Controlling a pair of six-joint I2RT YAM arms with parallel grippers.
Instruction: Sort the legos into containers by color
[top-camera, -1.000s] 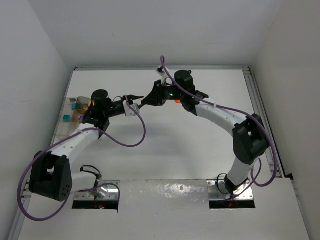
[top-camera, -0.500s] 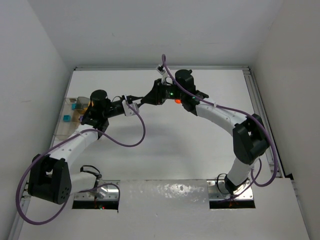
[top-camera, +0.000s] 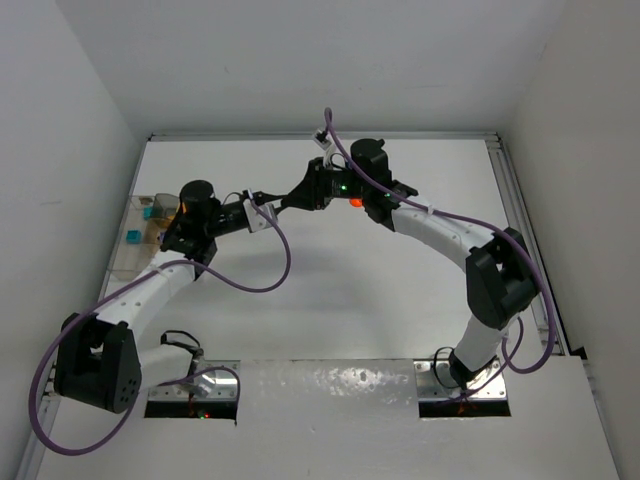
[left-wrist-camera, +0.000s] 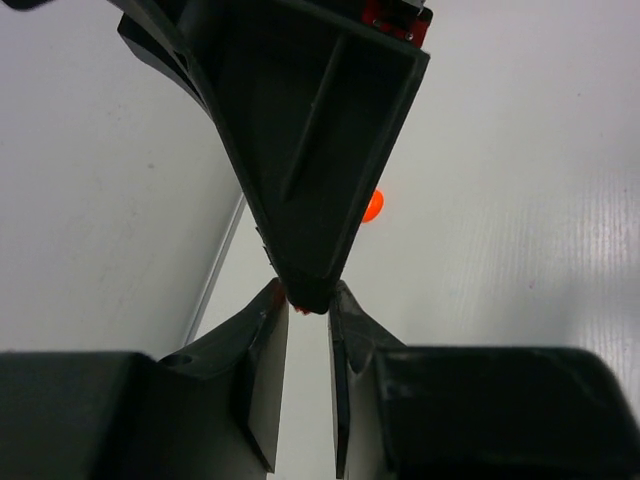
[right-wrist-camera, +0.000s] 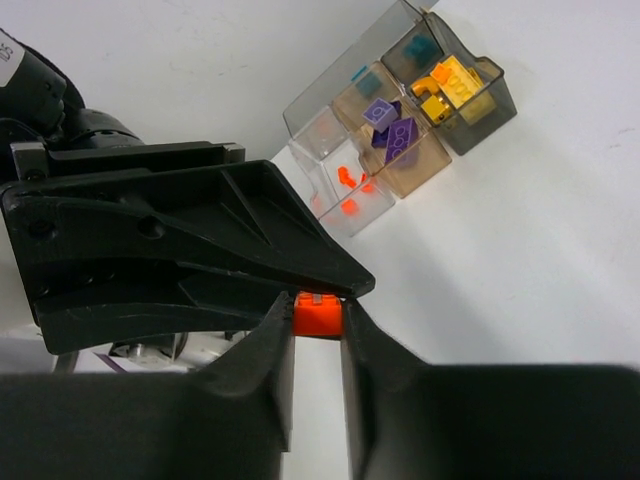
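Above the white tabletop (top-camera: 350, 290), well apart from the bins, the two arms meet tip to tip in a hand-over. The right pincer (right-wrist-camera: 317, 322) is opening to let go of a small orange plastic lego brick (right-wrist-camera: 318, 314), which sits right at its fingertips. The left pincer (left-wrist-camera: 307, 300) stands narrow, its jaws to either side of that tip. I cannot tell whether they already bear on the brick.

To do this step well, the left jaws should close on the part of the brick that pokes out, not on the right fingertips. The right arm should hold dead steady and let go only once the left grip looks firm; so small a piece would likely slip and drop otherwise. The brick then belongs in the clear shallow plastic compartment tray (right-wrist-camera: 497, 98) at the table's left edge. Its place there is the see-through bin that already holds orange pieces (right-wrist-camera: 345, 195), next to the one with purple.

Compared with a second ago, the left jaws have drawn much closer together and the left arm has crept in toward the right tip. The right arm has stayed put.
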